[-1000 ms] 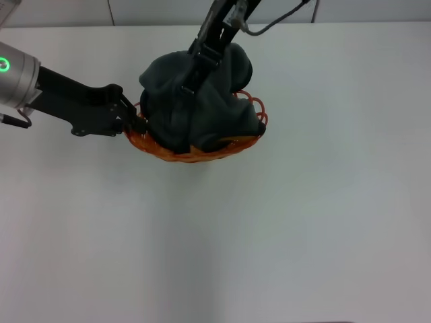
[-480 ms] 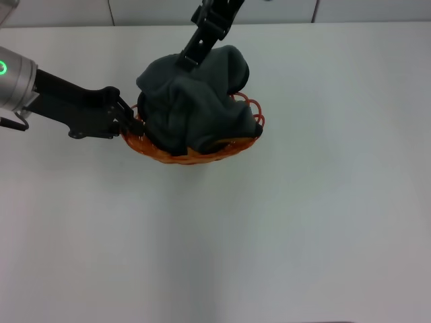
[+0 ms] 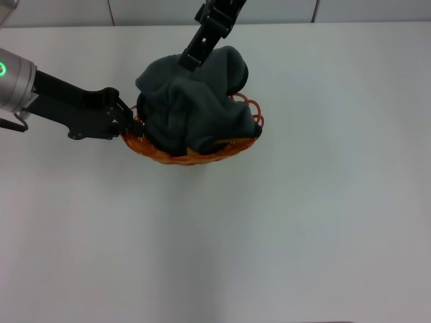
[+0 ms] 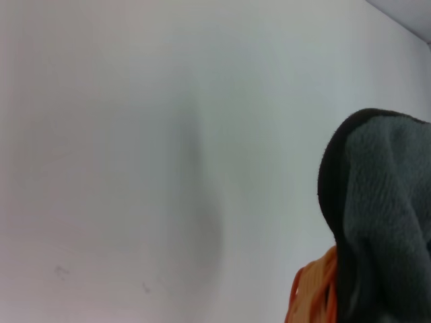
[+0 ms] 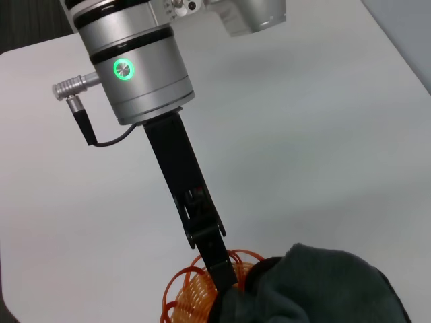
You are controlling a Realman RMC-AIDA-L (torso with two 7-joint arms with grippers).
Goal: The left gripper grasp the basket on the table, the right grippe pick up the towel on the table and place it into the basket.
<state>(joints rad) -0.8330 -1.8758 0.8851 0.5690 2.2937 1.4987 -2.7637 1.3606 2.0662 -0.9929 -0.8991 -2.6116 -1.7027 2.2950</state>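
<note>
Your left end effector sits at the left rim of the orange wire basket, clamped on that looped rim; the right wrist view shows its black fingers closed together onto the orange loops, with the green ring lit on the silver arm above. The basket is held up above the white worktop, far-centre in the head view. The dark grey towel is already in the basket, heaped high and rumpled, covering most of the rim so only the near edge and the loops on the right side show. In the left wrist view you see one fold of the towel with its darker stitched edge hanging over a bit of orange rim, bare worktop beyond. Your right end effector comes in from the far side and sits at the top of the towel heap, touching or just above the cloth; you cannot tell from these views whether its fingers are apart or together, but it is not gripping any cloth.
</note>
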